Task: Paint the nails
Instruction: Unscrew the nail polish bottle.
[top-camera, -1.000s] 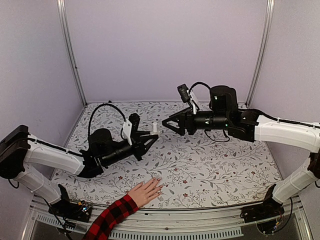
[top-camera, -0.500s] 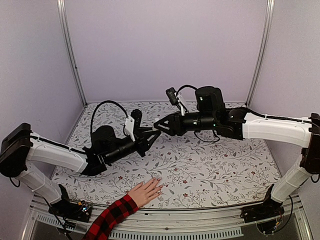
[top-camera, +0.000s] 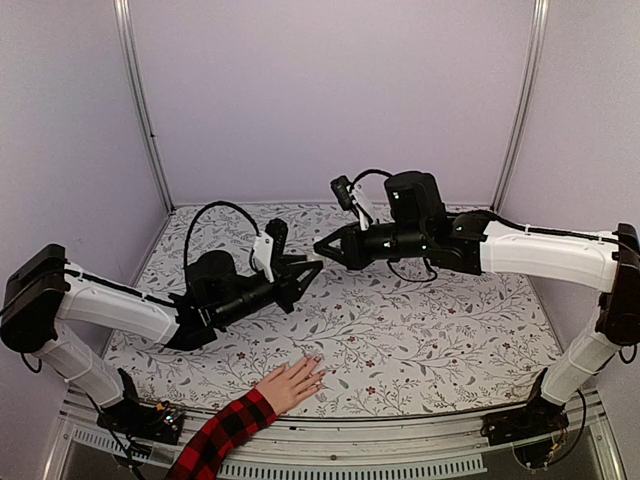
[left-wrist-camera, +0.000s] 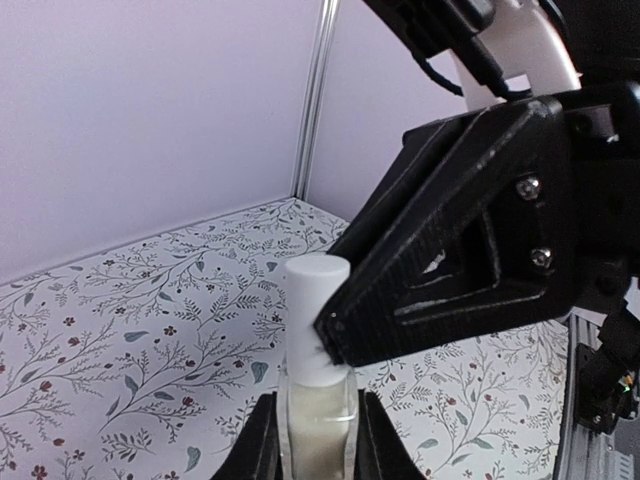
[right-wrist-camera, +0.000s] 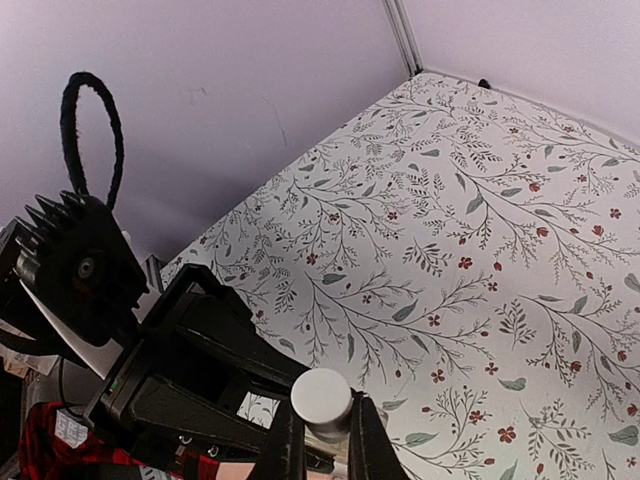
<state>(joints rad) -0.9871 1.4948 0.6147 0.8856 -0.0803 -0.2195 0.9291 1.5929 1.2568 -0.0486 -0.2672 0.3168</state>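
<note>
Pale lilac walls closed round a bench (top-camera: 430, 330) covered in a leaf-and-flower print. At its near edge a hand (top-camera: 293, 383) in a red-and-black plaid sleeve (top-camera: 225, 430) lay flat, palm down. The nails (top-camera: 318, 362) showed only as pale glints at the fingertips, well apart from both arms.

Above the middle of the bench, the left pincer (top-camera: 300, 272) was clamped on the body of a small clear bottle (left-wrist-camera: 318, 425). The right pincer (right-wrist-camera: 325, 432) gripped the bottle's white cap (left-wrist-camera: 316, 300) between nearly closed jaws.

The nails looked hard and slick, but they belonged to a living hand, soft beneath and free to twitch. Nothing there was for gripping, and they would likely bear only a light stroke from a brush. The grip belonged on the bottle, which seemed light, smooth and probably glass, so apt to slip or twist. It was best held low round its body, with the cap taken round its side.

Whether a brush hung beneath the cap could not be seen. The left pincer's fingers covered the bottle's sides, and its base was cut off at the bottom of the left wrist view. From above, the nails were too small to show whether any carried polish, and the thumbnail could not be made out. The right wrist view caught only a scrap of plaid in its lower left corner and a strip of the hand's bare skin along its bottom edge.
</note>
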